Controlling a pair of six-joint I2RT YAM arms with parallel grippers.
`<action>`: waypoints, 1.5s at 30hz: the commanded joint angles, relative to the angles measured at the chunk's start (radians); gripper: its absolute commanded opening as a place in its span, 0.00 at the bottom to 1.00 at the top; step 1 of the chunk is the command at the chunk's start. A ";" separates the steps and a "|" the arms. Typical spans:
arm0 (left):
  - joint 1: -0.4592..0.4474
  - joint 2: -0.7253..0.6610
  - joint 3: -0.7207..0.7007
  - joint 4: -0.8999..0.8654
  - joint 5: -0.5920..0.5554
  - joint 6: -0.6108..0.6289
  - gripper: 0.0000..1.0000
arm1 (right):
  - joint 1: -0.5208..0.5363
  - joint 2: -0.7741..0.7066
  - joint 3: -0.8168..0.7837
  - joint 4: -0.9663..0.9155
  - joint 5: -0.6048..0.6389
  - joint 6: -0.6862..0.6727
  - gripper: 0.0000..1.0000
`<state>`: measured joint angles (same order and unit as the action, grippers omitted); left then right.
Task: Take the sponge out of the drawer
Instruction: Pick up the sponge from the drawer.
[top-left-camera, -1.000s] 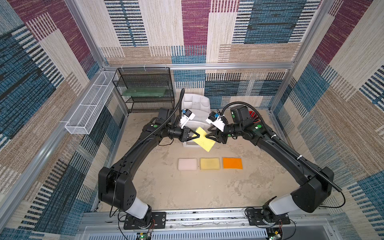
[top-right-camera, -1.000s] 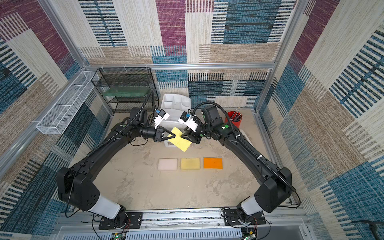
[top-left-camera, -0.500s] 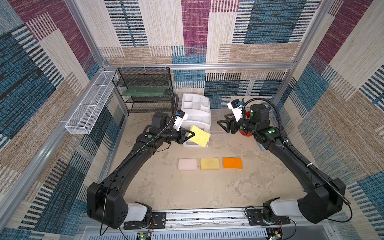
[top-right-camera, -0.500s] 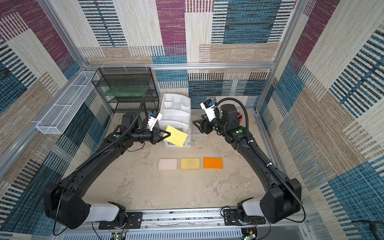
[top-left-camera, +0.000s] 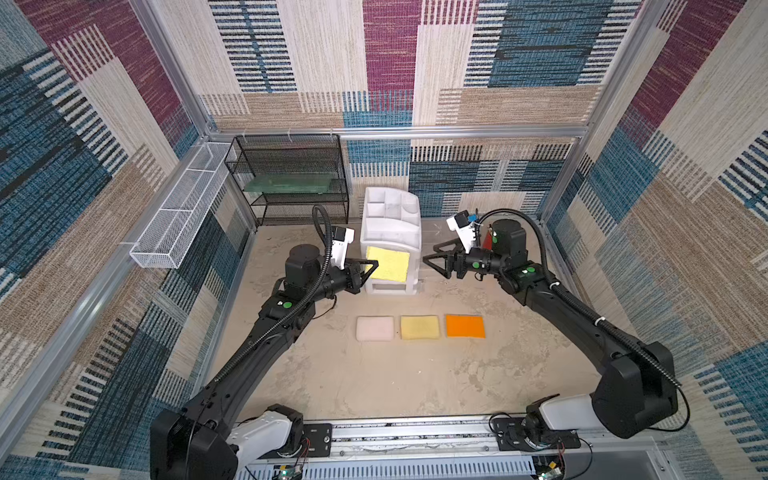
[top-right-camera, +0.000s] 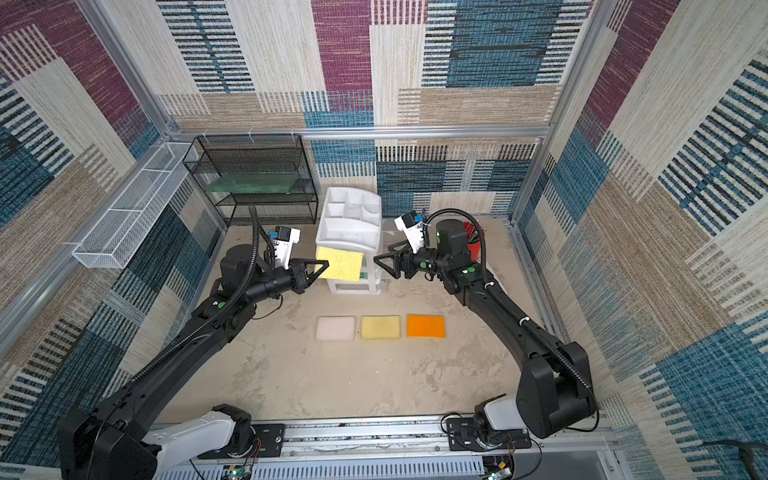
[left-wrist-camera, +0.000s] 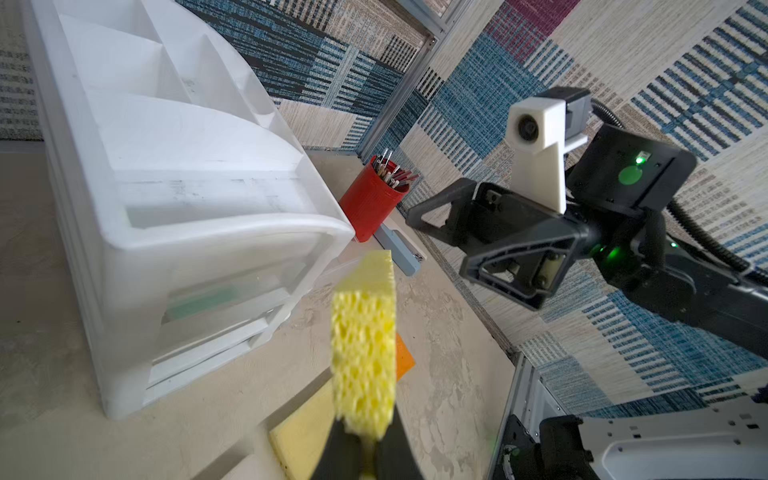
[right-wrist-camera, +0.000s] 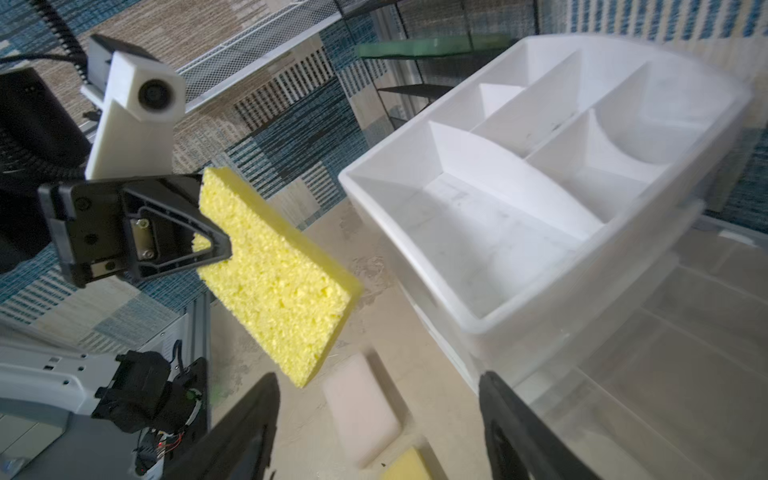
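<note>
The yellow sponge (top-left-camera: 388, 264) hangs in the air in front of the white drawer tower (top-left-camera: 390, 237), level with its upper drawers and clear of the sandy floor (top-left-camera: 374, 382). It is a flat rectangle held edge-on to the left arm: its long axis runs sideways, out from the left gripper (top-left-camera: 371, 268) toward the right arm, and its broad face tips up toward the camera in both top views.

The left gripper's 2 fingers are pinched tight on the sponge's near short end; in the left wrist view the sponge (left-wrist-camera: 363, 345) stands straight out from between them. The right gripper (top-left-camera: 430, 262) sits on the far side of the tower, near the sponge without touching it, its fingers spread wide around nothing.

Up close the sponge (right-wrist-camera: 270, 270) is bright lemon yellow, full of open pores, with square-cut corners.

3 other sponges lie flat in a row on the floor in front of the tower: a pale pink one (top-left-camera: 375, 328), a dull yellow one (top-left-camera: 419, 327) and an orange one (top-left-camera: 465, 326). A red cup (left-wrist-camera: 372, 203) of pens stands behind the right arm.
</note>
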<state>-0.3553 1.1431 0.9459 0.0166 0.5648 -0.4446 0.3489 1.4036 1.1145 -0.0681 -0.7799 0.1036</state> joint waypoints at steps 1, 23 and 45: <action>0.001 -0.014 -0.006 0.051 -0.022 -0.038 0.00 | 0.018 -0.008 -0.019 0.049 -0.015 0.015 0.77; -0.001 -0.172 -0.159 0.210 0.046 -0.150 0.00 | 0.162 0.012 -0.141 0.326 -0.082 0.183 0.79; -0.005 -0.149 -0.164 0.276 0.156 -0.186 0.00 | 0.179 0.038 -0.123 0.475 -0.104 0.272 0.75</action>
<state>-0.3603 0.9943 0.7811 0.2550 0.6945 -0.6285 0.5266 1.4399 0.9882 0.3561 -0.8719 0.3614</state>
